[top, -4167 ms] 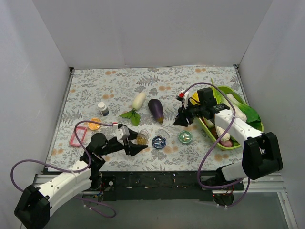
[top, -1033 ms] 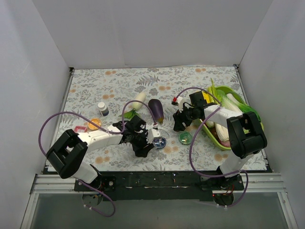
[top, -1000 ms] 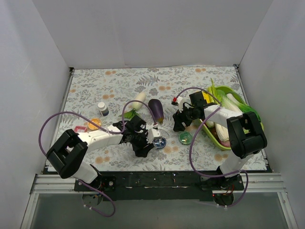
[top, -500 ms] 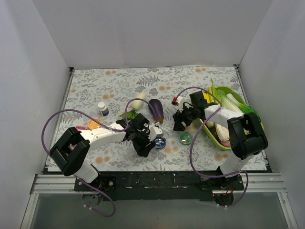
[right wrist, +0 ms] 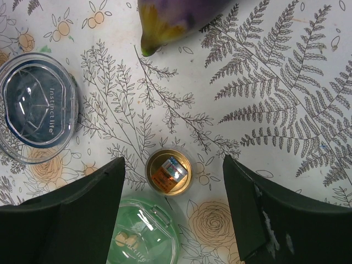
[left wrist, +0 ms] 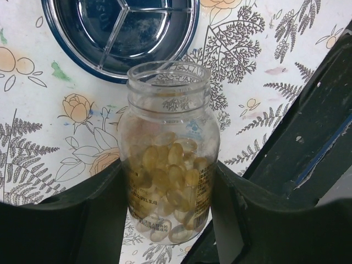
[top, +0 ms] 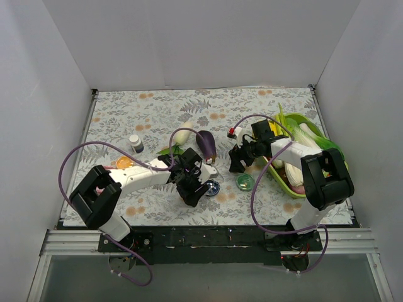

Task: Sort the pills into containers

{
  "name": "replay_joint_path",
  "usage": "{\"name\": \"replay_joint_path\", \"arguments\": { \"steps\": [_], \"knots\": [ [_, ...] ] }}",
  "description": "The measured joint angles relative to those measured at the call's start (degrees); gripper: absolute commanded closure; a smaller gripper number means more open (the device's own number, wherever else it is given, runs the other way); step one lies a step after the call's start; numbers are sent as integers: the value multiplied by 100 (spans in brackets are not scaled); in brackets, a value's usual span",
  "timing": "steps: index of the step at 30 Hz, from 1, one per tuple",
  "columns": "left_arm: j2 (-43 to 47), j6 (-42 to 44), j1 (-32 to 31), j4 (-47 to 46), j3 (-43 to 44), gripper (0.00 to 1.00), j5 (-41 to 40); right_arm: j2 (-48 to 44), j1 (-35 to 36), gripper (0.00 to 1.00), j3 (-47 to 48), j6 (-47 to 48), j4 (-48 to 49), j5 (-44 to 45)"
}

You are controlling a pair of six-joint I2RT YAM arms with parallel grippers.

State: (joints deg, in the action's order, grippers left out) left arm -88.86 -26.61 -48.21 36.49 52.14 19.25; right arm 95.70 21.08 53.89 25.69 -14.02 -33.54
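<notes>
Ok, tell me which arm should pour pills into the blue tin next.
Probably left. The left claw is shut on the open pill bottle, whose mouth points at the blue tin just ahead. The right claw hangs open and empty above a gold cap, near the green tin.

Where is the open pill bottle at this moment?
In the left wrist view, the pill bottle is held uncapped in the left gripper, its mouth just short of the blue tin, near the table's front centre.
</notes>
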Motion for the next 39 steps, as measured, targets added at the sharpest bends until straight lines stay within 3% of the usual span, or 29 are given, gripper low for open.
{"name": "replay_joint_path", "arguments": {
  "steps": [39],
  "knots": [
    [-807,-807,-214,1224,1093,100,-444,0,-87,20,0,20,-127,-111]
  ]
}}
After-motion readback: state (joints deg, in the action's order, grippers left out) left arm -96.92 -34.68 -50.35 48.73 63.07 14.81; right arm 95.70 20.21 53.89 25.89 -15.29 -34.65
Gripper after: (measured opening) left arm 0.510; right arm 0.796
